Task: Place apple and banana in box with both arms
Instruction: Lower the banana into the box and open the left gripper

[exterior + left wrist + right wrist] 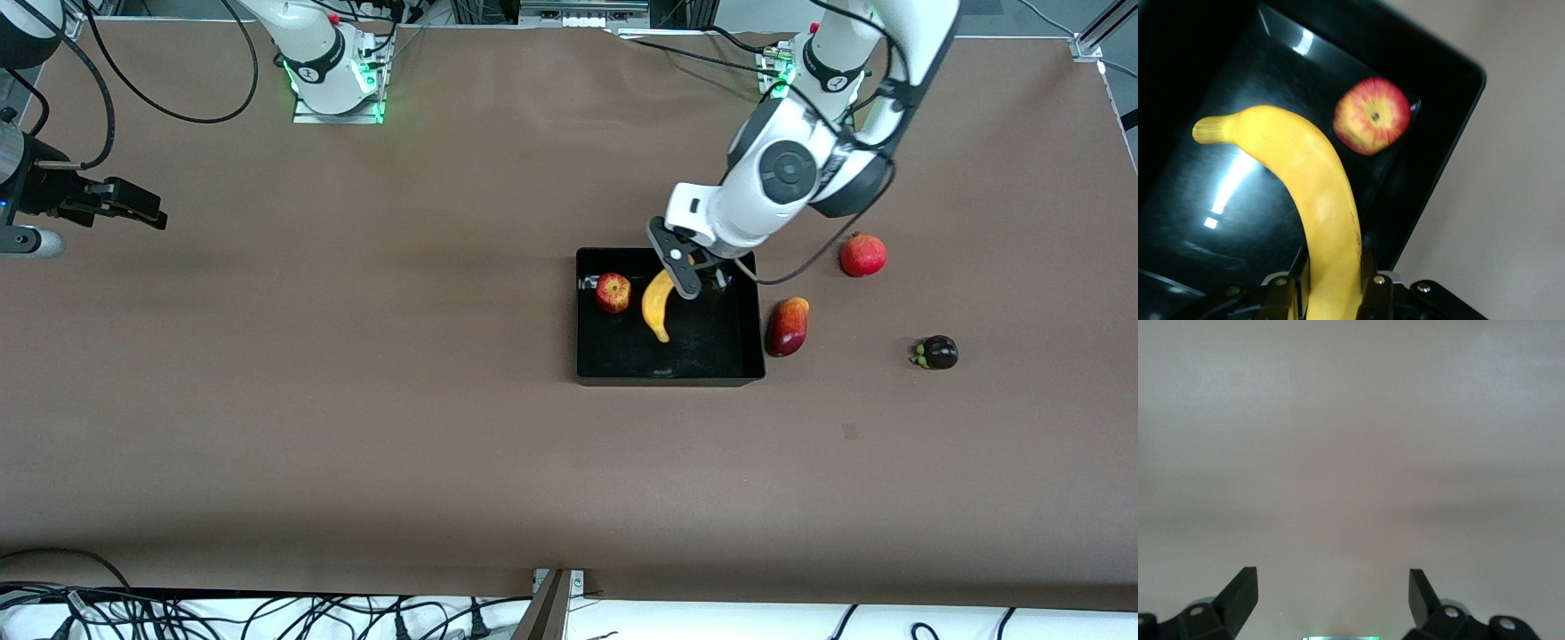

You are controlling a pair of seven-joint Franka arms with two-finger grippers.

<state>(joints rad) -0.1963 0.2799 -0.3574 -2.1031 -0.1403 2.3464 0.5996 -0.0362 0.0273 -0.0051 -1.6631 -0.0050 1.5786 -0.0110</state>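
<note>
The black box [747, 369] sits mid-table. The apple [613, 292] lies in the box, in the corner toward the right arm's end and the robots' bases; it also shows in the left wrist view [1372, 124]. My left gripper [683, 277] is over the box and shut on the banana [657, 307], which is held roughly level, well above the box floor. The left wrist view shows the fingers [1373, 280] clamped on the banana [1315, 193] above the box [1451, 153]. My right gripper [133, 206] is open and empty, waiting over bare table at the right arm's end; it also shows in its own wrist view [1333, 593].
A dark-red-and-orange oval fruit [788, 326] lies beside the box toward the left arm's end. A larger red round fruit [863, 254] and a dark purple fruit [938, 352] lie farther that way. Brown table [356, 427] spreads around.
</note>
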